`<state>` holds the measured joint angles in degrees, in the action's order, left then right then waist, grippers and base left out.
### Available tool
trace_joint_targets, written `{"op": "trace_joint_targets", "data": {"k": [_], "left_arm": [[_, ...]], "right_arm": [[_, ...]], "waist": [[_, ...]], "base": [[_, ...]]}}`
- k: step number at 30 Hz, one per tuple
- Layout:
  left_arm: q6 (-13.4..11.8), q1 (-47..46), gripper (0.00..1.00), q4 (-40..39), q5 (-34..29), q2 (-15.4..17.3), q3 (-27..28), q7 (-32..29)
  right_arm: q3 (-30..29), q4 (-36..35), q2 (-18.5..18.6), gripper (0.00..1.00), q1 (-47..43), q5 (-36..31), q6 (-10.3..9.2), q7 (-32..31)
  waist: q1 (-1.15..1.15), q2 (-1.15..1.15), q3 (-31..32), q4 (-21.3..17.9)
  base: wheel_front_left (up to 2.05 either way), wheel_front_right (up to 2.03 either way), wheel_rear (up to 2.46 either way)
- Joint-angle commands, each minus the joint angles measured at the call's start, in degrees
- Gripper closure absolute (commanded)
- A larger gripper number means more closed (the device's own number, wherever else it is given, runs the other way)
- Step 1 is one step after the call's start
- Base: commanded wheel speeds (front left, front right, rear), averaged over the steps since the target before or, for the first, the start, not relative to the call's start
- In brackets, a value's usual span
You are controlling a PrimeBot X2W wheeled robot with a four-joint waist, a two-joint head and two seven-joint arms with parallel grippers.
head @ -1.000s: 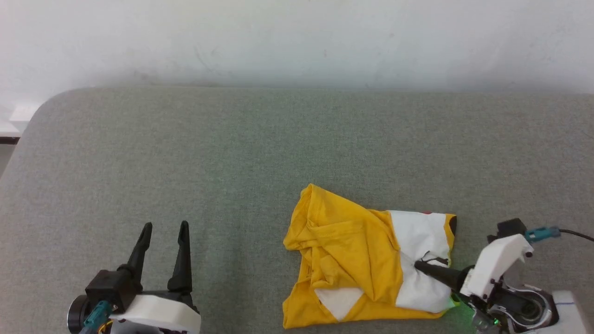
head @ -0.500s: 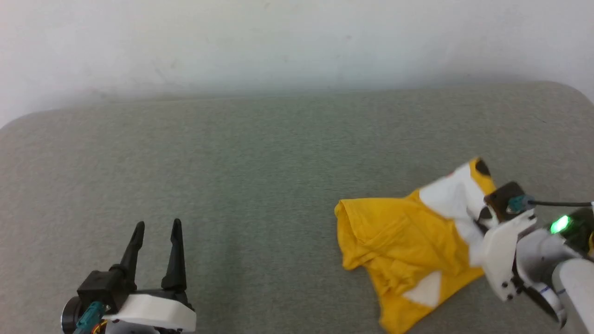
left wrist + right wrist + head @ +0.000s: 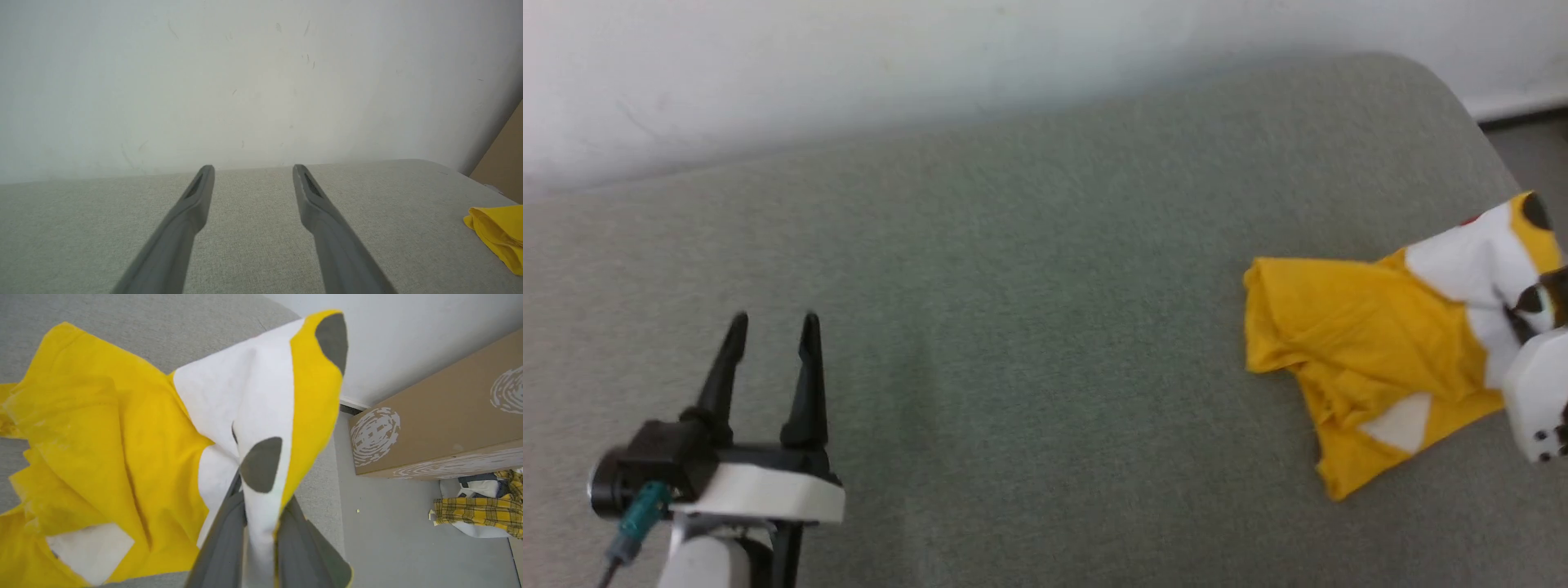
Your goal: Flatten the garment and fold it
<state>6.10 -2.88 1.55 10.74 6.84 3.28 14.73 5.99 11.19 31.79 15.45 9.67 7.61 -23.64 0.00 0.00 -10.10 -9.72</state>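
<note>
Your garment sits at the far right of the padded surface, close to its rounded right corner. It is crumpled, not flat. In the head view its long axis runs roughly left to right, rising slightly toward the right. The bunched yellow end points left toward the middle of the surface, and the white printed end with its dark patches points right. A narrower yellow flap with a white triangle trails down toward the near edge.

Your right gripper has its jaws closed on a white fold at that printed end, and the cloth drapes away from the fingers. Your left gripper hangs at the lower left with its jaws wide apart and nothing between them, well apart from the garment.

The surface is a grey-green woven fabric, set against a scuffed white wall. Beyond its right edge you see a grey floor. On it are a cardboard box with white swirl prints and a heap of yellow plaid cloth.
</note>
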Motion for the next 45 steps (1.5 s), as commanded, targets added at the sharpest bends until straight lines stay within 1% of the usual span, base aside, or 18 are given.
{"op": "trace_joint_targets", "data": {"k": [1,6,10,11,12,13,17,20,22,25,29,33,39,43,45], "left_arm": [[0.45,-1.55,0.0,-0.81,-0.48,0.86,-0.24,0.22],[0.84,-6.11,0.0,-5.08,-1.1,4.18,-1.94,-1.63],[1.06,-9.13,0.0,-7.74,-1.11,6.44,-3.67,-3.26],[1.09,-9.75,0.0,-8.07,-1.02,6.8,-4.15,-3.49],[1.12,-10.27,0.0,-8.23,-0.92,7.07,-4.64,-3.68],[1.15,-10.71,0.0,-8.29,-0.83,7.28,-5.09,-3.8],[1.19,-11.45,0.0,-7.64,-0.29,7.23,-6.34,-3.51],[1.06,-11.05,0.0,-6.46,0.05,6.55,-6.89,-2.82],[0.76,-10.46,0.0,-5.42,0.35,5.88,-7.05,-2.23],[0.16,-8.96,0.0,-3.58,1.06,4.79,-6.81,-1.29],[-0.62,-6.26,0.0,-0.93,2.01,2.98,-6.42,-0.35],[-1.37,-3.79,0.0,1.1,2.25,0.97,-6.51,0.09],[-2.07,-0.6,0.0,2.78,2.26,-0.49,-5.97,0.24],[-2.5,1.26,0.0,3.21,2.07,-0.76,-4.82,0.25],[-2.69,2.06,0.0,3.46,1.94,-0.72,-4.12,0.26]], "right_arm": [[-0.86,0.87,-0.18,1.0,1.77,0.15,-0.12,1.2],[-5.93,9.39,-1.15,1.0,7.35,-1.58,-0.12,10.37],[-11.19,16.94,-3.07,1.0,12.37,-4.19,-0.12,19.78],[-12.18,18.58,-3.54,0.64,13.32,-5.12,-0.12,22.47],[-13.05,20.38,-4.06,0.39,14.06,-6.01,-0.12,24.74],[-14.14,22.43,-4.7,0.0,14.69,-6.75,-0.12,26.34],[-18.02,29.65,-7.13,0.0,16.06,-9.8,-0.12,30.47],[-20.87,33.04,-8.11,0.0,15.85,-10.83,-0.12,32.78],[-22.36,34.28,-8.27,0.0,15.23,-10.83,-0.12,34.24],[-23.62,33.61,-8.99,0.0,13.29,-10.27,-0.12,35.94],[-22.64,28.39,-10.33,0.0,8.47,-8.9,-0.12,37.01],[-20.96,19.07,-12.82,0.0,0.45,-7.18,-0.12,35.98],[-16.81,3.52,-19.59,0.0,-11.2,-4.51,-0.12,31.07],[-14.25,-2.44,-23.72,0.0,-14.82,-3.33,-0.12,28.99],[-12.9,-4.37,-25.04,0.0,-15.58,-3.03,-0.12,28.86]], "waist": [[0.0,0.0,-8.74,-5.1],[0.0,0.0,-17.23,-7.44],[0.0,0.0,-20.61,-8.54],[0.0,0.0,-20.89,-8.63],[0.0,0.0,-21.0,-8.66],[0.0,0.0,-21.0,-8.68],[0.0,0.0,-19.72,-8.49],[0.0,0.0,-17.89,-8.05],[0.0,0.0,-16.19,-7.52],[0.0,0.0,-12.88,-6.56],[0.0,0.0,-7.29,-4.44],[0.0,0.0,-2.23,-0.9],[0.0,0.0,2.4,5.39],[0.0,0.0,4.11,9.33],[0.0,0.0,4.73,11.12]], "base": [[0.0,0.0,0.0],[0.0,0.0,0.0],[0.0,0.0,0.0],[0.0,0.0,0.0],[0.0,0.0,0.0],[0.0,0.0,0.0],[0.0,0.0,0.0],[0.0,0.0,0.0],[0.0,0.0,0.0],[0.0,0.0,0.0],[0.0,0.0,0.0],[0.0,0.0,0.0],[0.0,0.0,0.0],[0.0,0.0,0.0],[0.0,0.0,0.0]]}}
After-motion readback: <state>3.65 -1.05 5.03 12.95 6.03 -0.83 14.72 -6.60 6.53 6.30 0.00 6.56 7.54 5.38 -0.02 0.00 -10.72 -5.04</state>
